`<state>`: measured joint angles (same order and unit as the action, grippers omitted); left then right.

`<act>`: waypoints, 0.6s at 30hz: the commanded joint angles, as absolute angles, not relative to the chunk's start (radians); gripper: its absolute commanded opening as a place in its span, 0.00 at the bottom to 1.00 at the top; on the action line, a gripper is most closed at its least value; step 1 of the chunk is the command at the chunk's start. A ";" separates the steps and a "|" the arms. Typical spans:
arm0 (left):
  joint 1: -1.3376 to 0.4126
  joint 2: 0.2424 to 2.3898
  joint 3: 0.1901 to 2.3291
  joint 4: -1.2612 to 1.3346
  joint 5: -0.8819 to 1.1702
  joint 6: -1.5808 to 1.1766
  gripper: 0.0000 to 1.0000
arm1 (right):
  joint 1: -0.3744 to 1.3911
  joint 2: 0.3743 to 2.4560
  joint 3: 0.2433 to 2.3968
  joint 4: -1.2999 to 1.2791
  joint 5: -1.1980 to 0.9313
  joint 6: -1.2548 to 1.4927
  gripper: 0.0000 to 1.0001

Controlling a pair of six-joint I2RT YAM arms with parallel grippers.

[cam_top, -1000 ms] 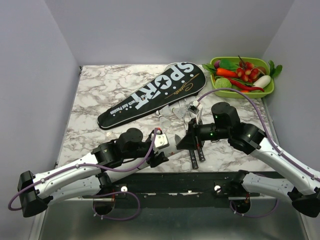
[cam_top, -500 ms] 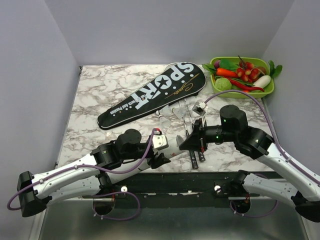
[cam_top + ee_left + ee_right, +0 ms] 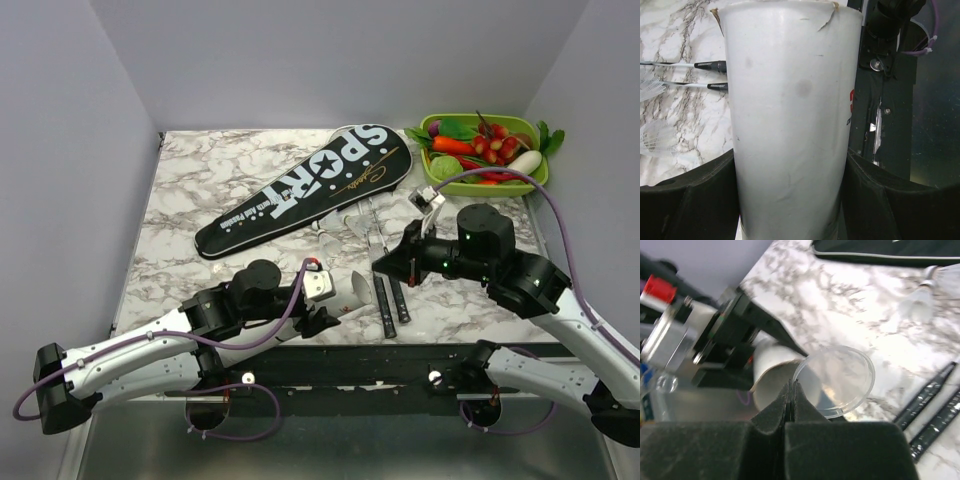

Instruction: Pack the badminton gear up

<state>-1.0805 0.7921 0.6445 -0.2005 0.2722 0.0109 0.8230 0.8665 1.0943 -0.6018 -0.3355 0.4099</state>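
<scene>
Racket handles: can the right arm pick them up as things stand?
Probably not yet: the right gripper is shut on a clear lid, so it is occupied, though the racket handles lie uncovered close beside it.

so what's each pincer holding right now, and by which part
Left pincer grips the white tube around its body; right pincer pinches the clear lid by its rim.

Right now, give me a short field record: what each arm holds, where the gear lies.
left jaws: shut on white tube
right jaws: shut on clear lid, held off the tube's open end
rackets: handles on table, near front edge
cover: flat at the back
shuttlecock: loose on table
</scene>
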 commanded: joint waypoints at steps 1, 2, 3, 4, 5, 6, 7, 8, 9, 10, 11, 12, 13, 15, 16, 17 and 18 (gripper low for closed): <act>-1.094 0.784 0.632 -0.218 0.244 -0.025 0.00 | 0.734 0.919 1.177 -0.727 -0.009 0.388 0.01; -1.095 0.782 0.635 -0.218 0.244 -0.025 0.00 | 0.683 0.945 1.175 -0.735 -0.026 0.397 0.01; -1.097 0.784 0.634 -0.216 0.244 -0.025 0.00 | 0.631 0.953 1.170 -0.735 -0.046 0.409 0.01; -1.100 0.787 0.634 -0.215 0.242 -0.025 0.00 | 0.539 0.963 1.155 -0.733 -0.046 0.423 0.01; -1.101 0.788 0.635 -0.215 0.241 -0.026 0.00 | 0.505 0.974 1.146 -0.726 -0.025 0.428 0.01; -1.103 0.790 0.635 -0.213 0.238 -0.028 0.00 | 0.471 0.995 1.132 -0.715 -0.006 0.436 0.01; -1.107 0.795 0.634 -0.213 0.232 -0.029 0.00 | 0.404 1.011 1.105 -0.703 0.027 0.457 0.01; -1.111 0.796 0.635 -0.215 0.227 -0.029 0.00 | 0.372 1.028 1.088 -0.674 0.031 0.469 0.01; -1.114 0.801 0.640 -0.224 0.212 -0.028 0.00 | 0.345 1.070 1.075 -0.660 0.041 0.482 0.01; -1.117 0.804 0.641 -0.227 0.204 -0.026 0.00 | 0.312 1.090 1.063 -0.647 0.095 0.509 0.01; -1.121 0.805 0.646 -0.233 0.199 -0.018 0.00 | 0.302 1.112 1.028 -0.615 0.133 0.523 0.01; -1.121 0.805 0.650 -0.241 0.190 -0.015 0.00 | 0.290 1.139 1.013 -0.600 0.164 0.538 0.01; -1.124 0.799 0.652 -0.242 0.186 -0.015 0.00 | 0.250 1.187 0.999 -0.591 0.191 0.573 0.01; -1.131 0.789 0.649 -0.244 0.173 -0.015 0.00 | 0.210 1.238 0.968 -0.574 0.219 0.601 0.01; -1.134 0.776 0.649 -0.244 0.154 -0.017 0.00 | 0.177 1.255 0.960 -0.568 0.250 0.617 0.01; -1.137 0.772 0.647 -0.245 0.140 -0.018 0.00 | 0.160 1.290 0.954 -0.554 0.267 0.624 0.01; -1.140 0.767 0.647 -0.250 0.127 -0.020 0.00 | 0.146 1.302 0.948 -0.554 0.285 0.633 0.01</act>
